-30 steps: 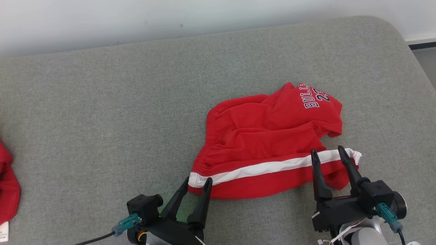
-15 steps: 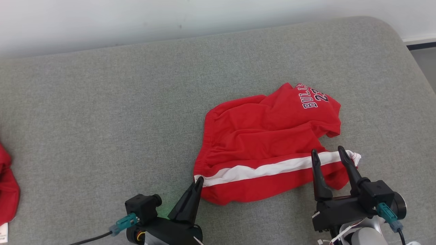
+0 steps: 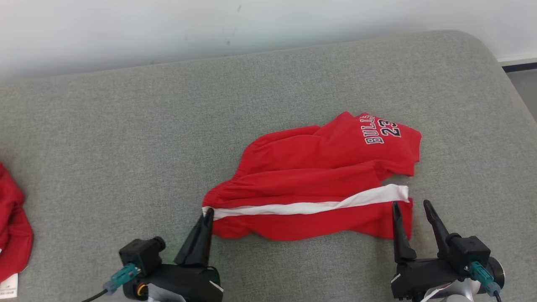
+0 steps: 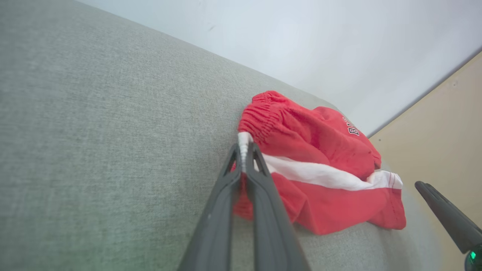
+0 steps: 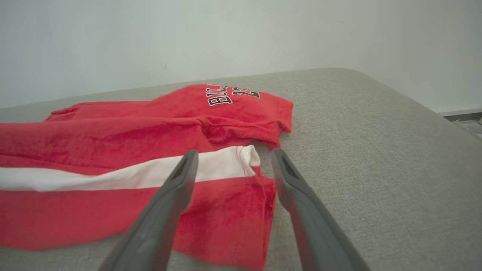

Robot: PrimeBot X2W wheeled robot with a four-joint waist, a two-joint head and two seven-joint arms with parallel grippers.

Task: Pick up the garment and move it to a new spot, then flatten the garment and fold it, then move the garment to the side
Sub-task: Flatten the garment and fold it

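Note:
Red shorts (image 3: 319,184) with a white side stripe and "BULLS 23" lettering lie crumpled on the grey cushion. My left gripper (image 3: 207,214) is shut on the waistband corner where the white stripe ends; the left wrist view shows the shorts (image 4: 320,165) with that stripe end pinched between the fingertips (image 4: 245,147). My right gripper (image 3: 410,206) stands open at the shorts' near right hem corner. In the right wrist view the shorts (image 5: 113,150) spread ahead, and the gripper (image 5: 233,155) straddles the hem edge without closing on it.
The grey padded surface (image 3: 126,138) stretches wide to the left and behind the shorts, ending at a white wall. Another red garment (image 3: 12,235) with a white tag lies at the far left edge. The surface's rounded right corner (image 3: 482,46) drops to the floor.
The left gripper, shut on the waistband corner, dragged it leftward, stretching the shorts out. The right gripper stayed open and now sits astride the hem edge. The camera shifted slightly.

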